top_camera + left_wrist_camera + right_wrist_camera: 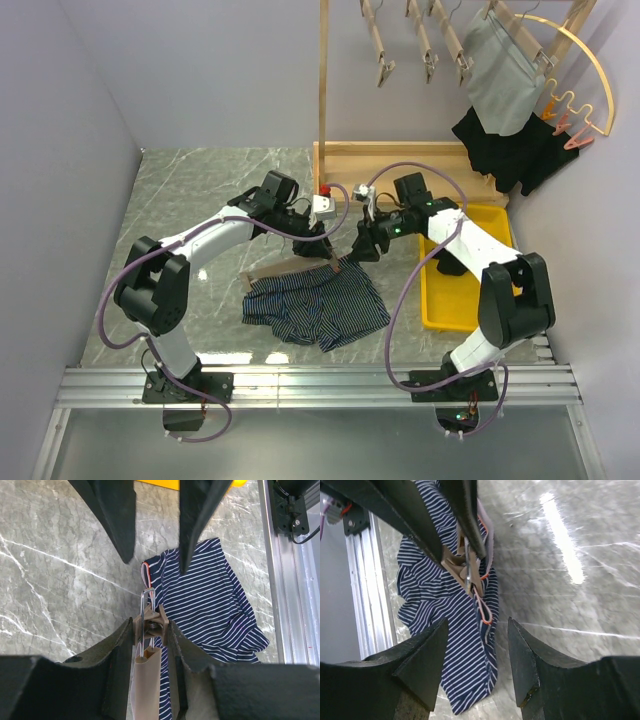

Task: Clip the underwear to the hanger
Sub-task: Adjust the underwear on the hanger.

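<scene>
The navy white-striped underwear (315, 305) lies crumpled on the marble table, with one waistband corner lifted. A tan clip hanger (283, 268) lies across its upper left edge. My left gripper (328, 240) is shut on the hanger's clip (151, 622), squeezing it from both sides, with the hanger bar (146, 680) between its fingers. The orange-trimmed waistband (488, 611) hangs at that clip (465, 566); whether the clip grips it, I cannot tell. My right gripper (358, 248) is open and empty, close beside the clip and above the underwear (445, 630). Its fingers (116, 515) show in the left wrist view.
A yellow tray (432, 300) sits at the right under my right arm. A wooden rack post (323, 100) stands behind, with clip hangers, a hung grey garment (498, 70) and a black garment (510, 150). An aluminium rail (300, 385) runs along the near edge.
</scene>
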You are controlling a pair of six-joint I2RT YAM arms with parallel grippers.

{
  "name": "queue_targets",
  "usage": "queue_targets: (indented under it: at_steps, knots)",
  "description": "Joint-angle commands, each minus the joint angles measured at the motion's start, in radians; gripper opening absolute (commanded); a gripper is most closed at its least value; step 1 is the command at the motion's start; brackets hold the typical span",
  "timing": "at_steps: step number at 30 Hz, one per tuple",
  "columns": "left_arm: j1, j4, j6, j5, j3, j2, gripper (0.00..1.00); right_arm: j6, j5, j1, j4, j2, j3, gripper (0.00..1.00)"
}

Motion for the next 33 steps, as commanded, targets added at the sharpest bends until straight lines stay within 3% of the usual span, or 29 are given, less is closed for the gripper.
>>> queue_targets:
  at_steps: [1, 6, 9, 15, 19, 22, 33]
  knots:
    - [-0.001, -0.01, 0.018, 0.033, 0.028, -0.001, 0.2, -0.039, 0.003, 0.022, 0.035, 0.005, -0.028, 0.58]
    - [-0.001, -0.012, 0.015, 0.037, 0.033, 0.007, 0.2, -0.028, 0.018, 0.036, 0.061, 0.017, -0.039, 0.57]
    - [-0.001, -0.009, 0.012, 0.039, 0.035, 0.01, 0.2, -0.025, 0.015, 0.039, 0.065, 0.02, -0.033, 0.47]
    - [-0.002, -0.007, 0.008, 0.048, 0.038, 0.018, 0.18, 0.004, 0.008, 0.051, 0.11, -0.007, -0.037, 0.17]
    - [-0.001, -0.007, 0.003, 0.047, 0.036, 0.019, 0.1, -0.001, -0.003, 0.056, 0.105, -0.013, -0.036, 0.01]
    - [-0.001, -0.007, 0.0, 0.048, 0.038, 0.022, 0.0, -0.005, -0.005, 0.056, 0.101, -0.022, -0.037, 0.0]
    - [0.039, 0.03, -0.065, 0.094, 0.038, 0.033, 0.0, -0.001, -0.015, 0.054, 0.102, -0.039, -0.044, 0.0]
